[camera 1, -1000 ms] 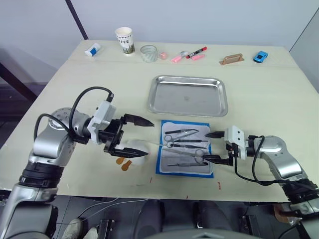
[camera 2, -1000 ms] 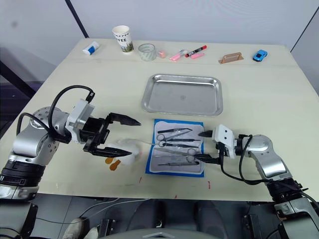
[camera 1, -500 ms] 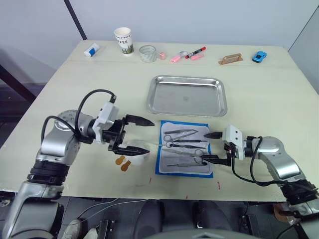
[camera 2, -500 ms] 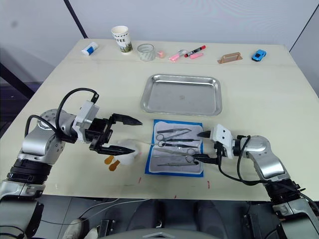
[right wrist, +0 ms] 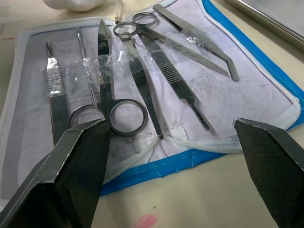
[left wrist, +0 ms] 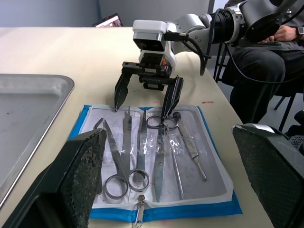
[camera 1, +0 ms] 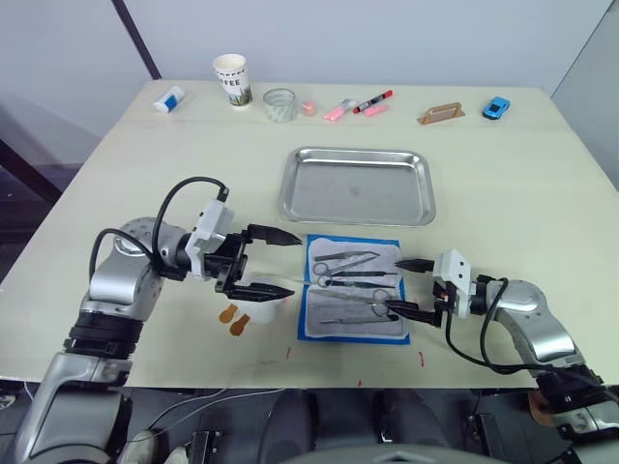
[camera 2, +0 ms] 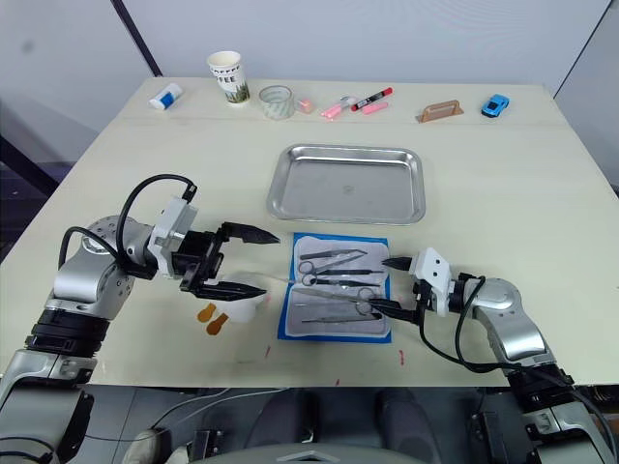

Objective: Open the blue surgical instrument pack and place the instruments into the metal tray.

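The blue surgical instrument pack (camera 1: 354, 288) lies unzipped, slim steel instruments (camera 1: 353, 280) on pale lining, both grippers released.

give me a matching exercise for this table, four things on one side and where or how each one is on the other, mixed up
Things:
1. metal tray
2. blue surgical instrument pack
3. paper cup
4. blue toy car

Places or states:
a. far right end of the table's back edge
b. lying open between the two grippers, instruments inside
c. empty, in the middle of the table beyond the pack
d. upright near the back edge, left of the glass

Pairs: 1-c, 2-b, 3-d, 4-a
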